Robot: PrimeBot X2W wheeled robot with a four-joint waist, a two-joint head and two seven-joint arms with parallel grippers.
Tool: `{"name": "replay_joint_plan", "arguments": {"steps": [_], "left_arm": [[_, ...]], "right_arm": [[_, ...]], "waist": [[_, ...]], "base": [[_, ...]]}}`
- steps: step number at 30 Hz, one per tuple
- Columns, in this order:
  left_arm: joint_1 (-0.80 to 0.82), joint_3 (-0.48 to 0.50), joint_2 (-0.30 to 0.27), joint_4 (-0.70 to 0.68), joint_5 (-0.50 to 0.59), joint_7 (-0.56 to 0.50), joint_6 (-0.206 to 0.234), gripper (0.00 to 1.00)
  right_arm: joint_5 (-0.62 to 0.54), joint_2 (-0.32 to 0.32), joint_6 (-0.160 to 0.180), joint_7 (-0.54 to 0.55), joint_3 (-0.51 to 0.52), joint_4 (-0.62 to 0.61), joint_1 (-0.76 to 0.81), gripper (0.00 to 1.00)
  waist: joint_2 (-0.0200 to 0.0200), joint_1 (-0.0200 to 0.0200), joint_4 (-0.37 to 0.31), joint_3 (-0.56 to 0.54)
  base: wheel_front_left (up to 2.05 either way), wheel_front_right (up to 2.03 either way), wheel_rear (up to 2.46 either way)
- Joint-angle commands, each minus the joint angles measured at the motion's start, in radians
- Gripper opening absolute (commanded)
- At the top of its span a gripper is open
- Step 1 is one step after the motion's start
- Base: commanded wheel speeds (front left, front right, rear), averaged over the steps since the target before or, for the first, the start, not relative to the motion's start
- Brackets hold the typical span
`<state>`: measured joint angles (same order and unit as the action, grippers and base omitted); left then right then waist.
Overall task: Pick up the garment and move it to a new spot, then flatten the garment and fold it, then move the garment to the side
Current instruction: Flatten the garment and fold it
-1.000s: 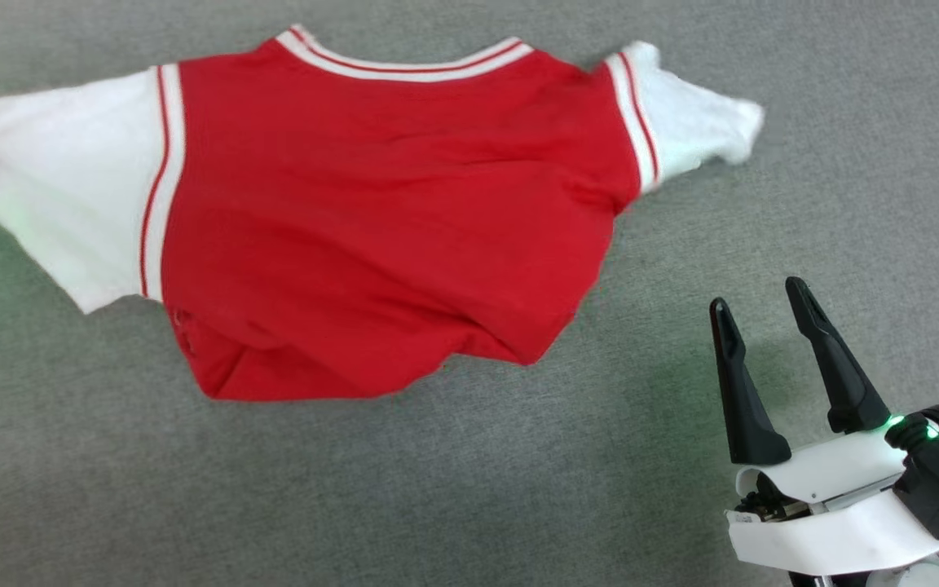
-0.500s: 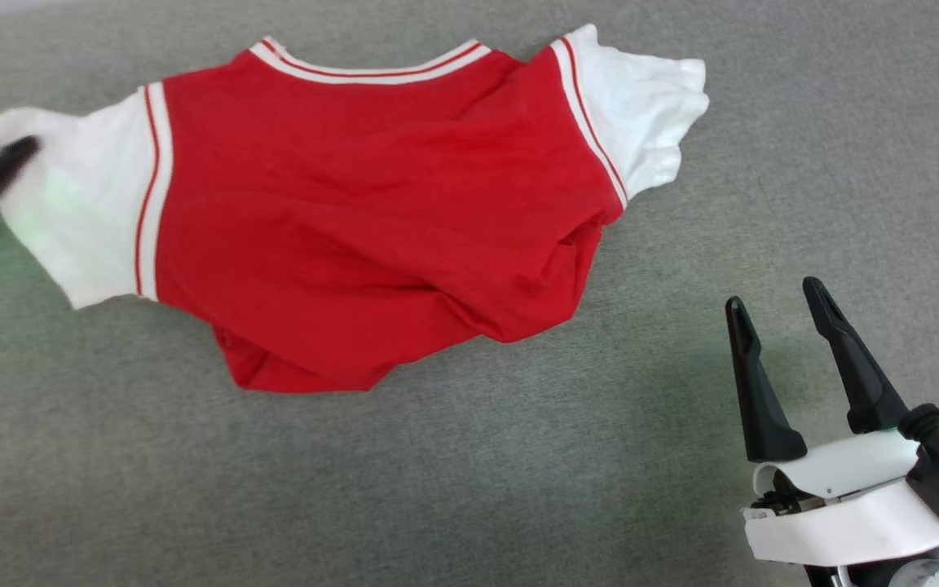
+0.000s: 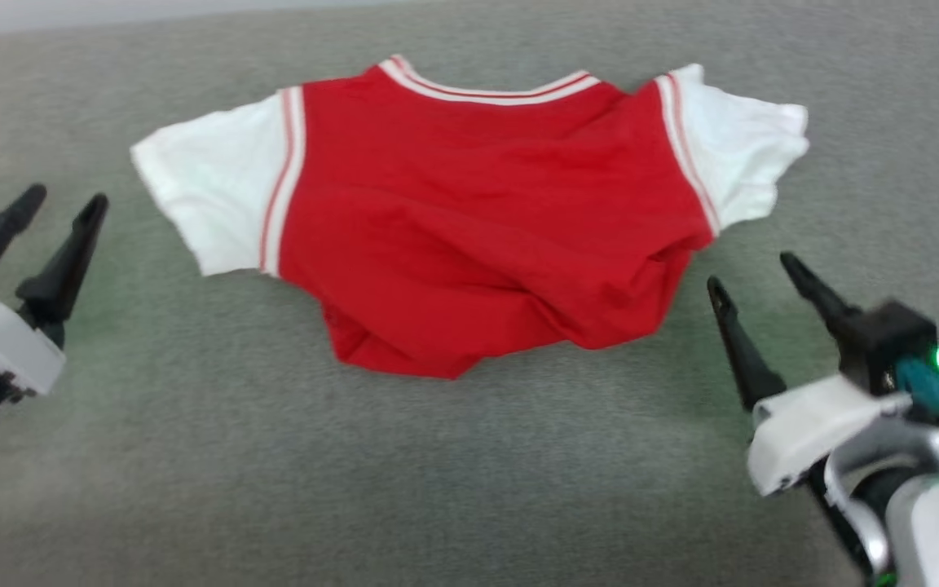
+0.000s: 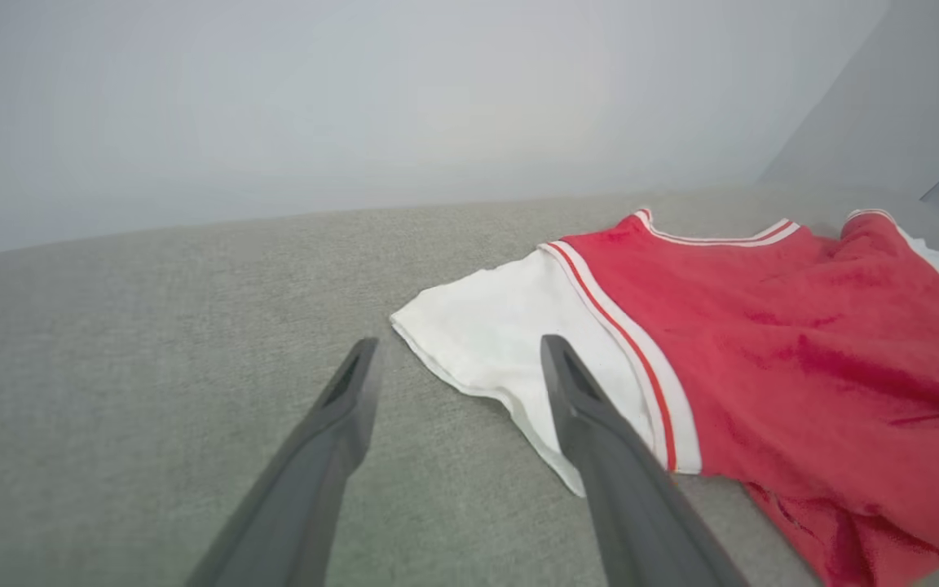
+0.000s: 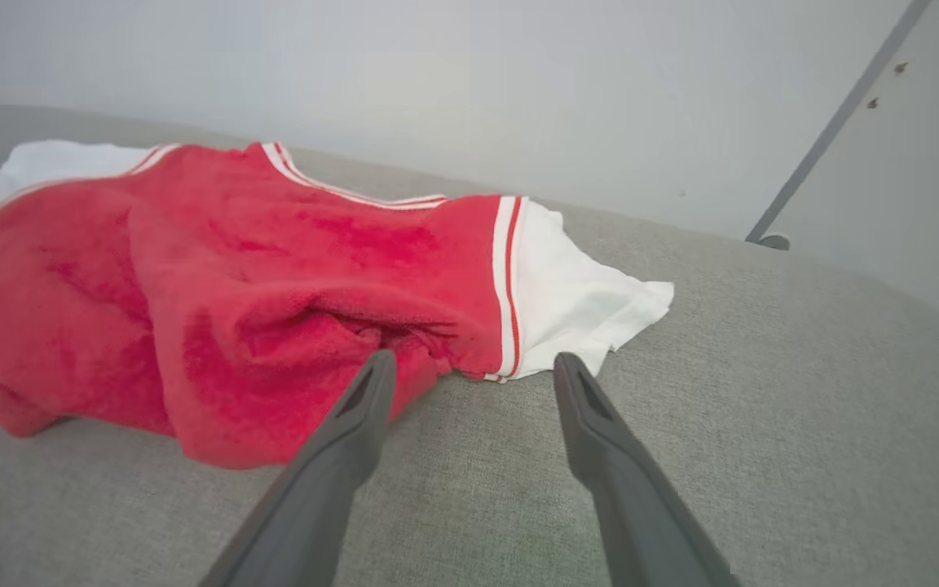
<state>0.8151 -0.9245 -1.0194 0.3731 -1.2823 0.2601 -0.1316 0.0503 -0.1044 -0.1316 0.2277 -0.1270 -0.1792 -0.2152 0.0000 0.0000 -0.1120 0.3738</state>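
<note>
The shirt lies spread on the grey table, collar at the far side and plain red face up, so the print is probably underneath. Its 2 white sleeves reach out sideways, which suits flattening. The hem, though, is bunched and tucked under on the near side, and a thick ridge runs toward the right sleeve, so I judge the flattening unfinished. Your left hand sits near the left sleeve but apart from it, fingers spread wide, holding nothing. Your right hand hovers near the rumpled right corner, also wide open and empty, not touching cloth. Both sit at the shirt's outer sides, well placed for you to take the hem corners and draw them toward the near edge.
</note>
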Motion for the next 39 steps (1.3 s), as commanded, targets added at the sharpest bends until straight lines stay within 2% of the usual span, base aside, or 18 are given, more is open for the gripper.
{"name": "replay_joint_plan", "arguments": {"steps": [1, 4, 6, 8, 10, 13, 16, 20, 25, 32, 39], "left_arm": [[-0.021, 0.063, 0.026, -0.012, 0.037, 0.005, 0.002, 1.0], [-0.153, 0.254, 0.096, -0.028, 0.148, 0.003, 0.002, 1.0], [-0.239, 0.407, 0.139, -0.063, 0.264, 0.003, 0.01, 1.0], [-0.338, 0.54, 0.207, -0.11, 0.37, 0.003, 0.007, 1.0], [-0.424, 0.651, 0.262, -0.156, 0.471, 0.003, 0.004, 1.0], [-0.509, 0.752, 0.337, -0.229, 0.575, 0.003, 0.002, 1.0], [-0.553, 0.778, 0.374, -0.3, 0.609, 0.003, 0.001, 1.0], [-0.565, 0.766, 0.385, -0.343, 0.609, 0.003, 0.002, 1.0], [-0.559, 0.772, 0.368, -0.358, 0.588, 0.004, 0.002, 1.0], [-0.549, 0.788, 0.348, -0.39, 0.57, 0.004, 0.001, 1.0], [-0.553, 0.808, 0.333, -0.409, 0.562, 0.004, 0.001, 1.0]], "right_arm": [[-0.016, -0.039, 0.002, 0.036, -0.008, 0.008, -0.037, 1.0], [0.0, -0.101, 0.002, 0.153, -0.029, 0.031, -0.139, 1.0], [0.04, -0.131, 0.002, 0.233, -0.026, 0.044, -0.22, 1.0], [0.067, -0.176, 0.002, 0.307, -0.021, 0.068, -0.3, 1.0], [0.108, -0.198, 0.002, 0.378, -0.013, 0.099, -0.376, 1.0], [0.131, -0.246, 0.002, 0.485, 0.008, 0.152, -0.476, 1.0], [0.16, -0.276, 0.002, 0.59, 0.015, 0.194, -0.545, 1.0], [0.147, -0.296, 0.002, 0.713, 0.07, 0.217, -0.595, 1.0], [0.113, -0.271, 0.002, 0.799, 0.144, 0.197, -0.651, 1.0], [0.017, -0.19, 0.002, 0.917, 0.207, 0.21, -0.672, 1.0], [-0.043, -0.14, 0.002, 0.936, 0.238, 0.207, -0.644, 1.0]], "waist": [[0.0, 0.0, 0.061, -0.006], [0.0, 0.0, 0.098, 0.019], [0.0, 0.0, 0.116, 0.041], [0.0, 0.0, 0.135, 0.063], [0.0, 0.0, 0.156, 0.087], [0.0, 0.0, 0.187, 0.118], [0.0, 0.0, 0.223, 0.156], [0.0, 0.0, 0.279, 0.201], [0.0, 0.0, 0.307, 0.26], [0.0, 0.0, 0.302, 0.311], [0.0, 0.0, 0.284, 0.327]], "base": [[0.0, 0.0, 0.0], [0.0, 0.0, 0.0], [0.0, 0.0, 0.0], [0.0, 0.0, 0.0], [0.0, 0.0, 0.0], [0.0, 0.0, 0.0], [0.0, 0.0, 0.0], [0.0, 0.0, 0.0], [0.0, 0.0, 0.0], [0.0, 0.0, 0.0], [0.0, 0.0, 0.0]]}}
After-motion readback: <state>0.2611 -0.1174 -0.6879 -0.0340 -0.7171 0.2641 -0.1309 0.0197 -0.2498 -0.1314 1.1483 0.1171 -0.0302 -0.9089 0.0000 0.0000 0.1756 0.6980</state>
